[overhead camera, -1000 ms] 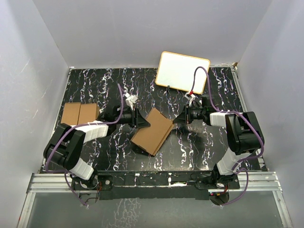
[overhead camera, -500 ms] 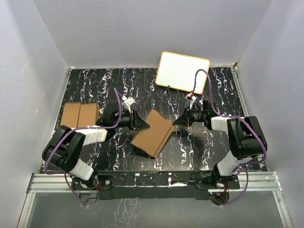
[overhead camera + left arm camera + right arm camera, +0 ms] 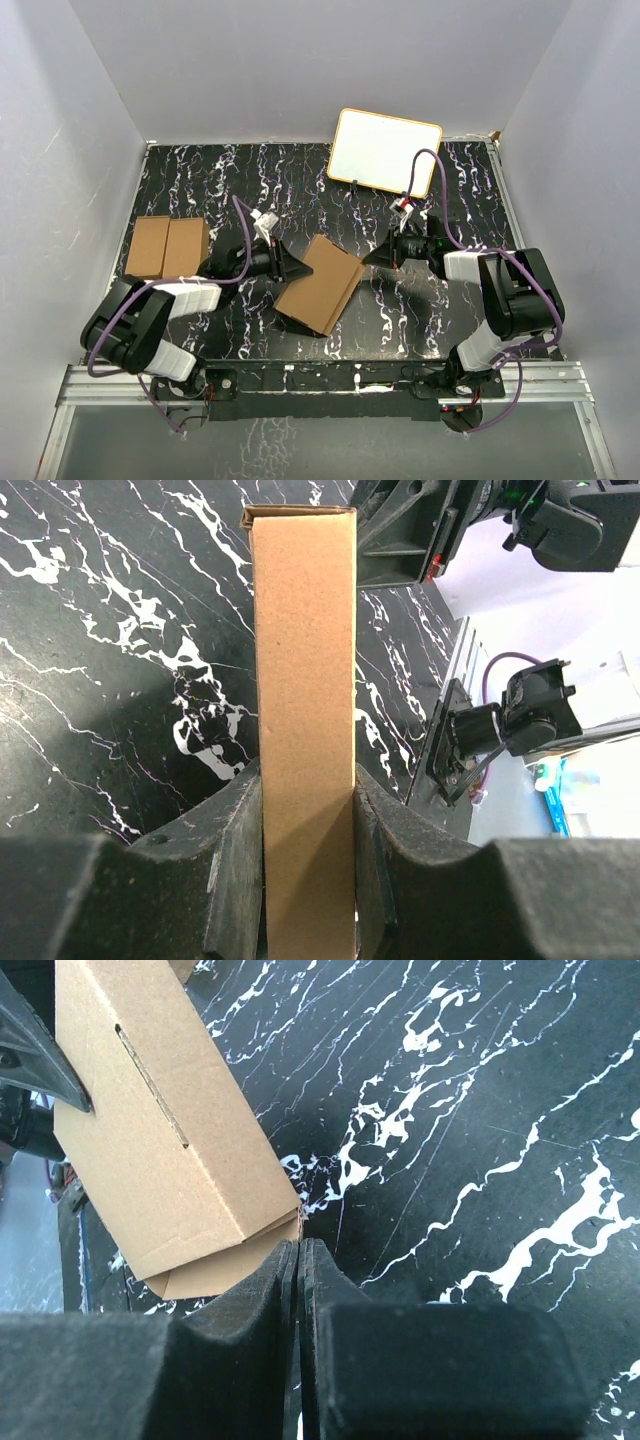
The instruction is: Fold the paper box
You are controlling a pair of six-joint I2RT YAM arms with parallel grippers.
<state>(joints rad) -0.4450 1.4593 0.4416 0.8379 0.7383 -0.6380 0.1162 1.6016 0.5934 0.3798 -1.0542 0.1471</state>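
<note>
The left arm (image 3: pixel 185 295) and the right arm (image 3: pixel 515 285) look like twins from where I stand, with bulky black joint housings linked by glossy white shells and black bases bolted onto a silver rail (image 3: pixel 330 378) at the near side. A left purple cable (image 3: pixel 243 225) loops along one and a right purple cable (image 3: pixel 432 165) arches over the other. Each ends at a small white plug by the wrist, and the right plug (image 3: pixel 403 207) shows a touch of red. The left hand (image 3: pixel 308 865) and right hand (image 3: pixel 298 1260) have thick, matte black, grainy moulded fingers.

Left gripper (image 3: pixel 308 790) clamped partway, right gripper (image 3: pixel 300 1252) fully closed.
</note>
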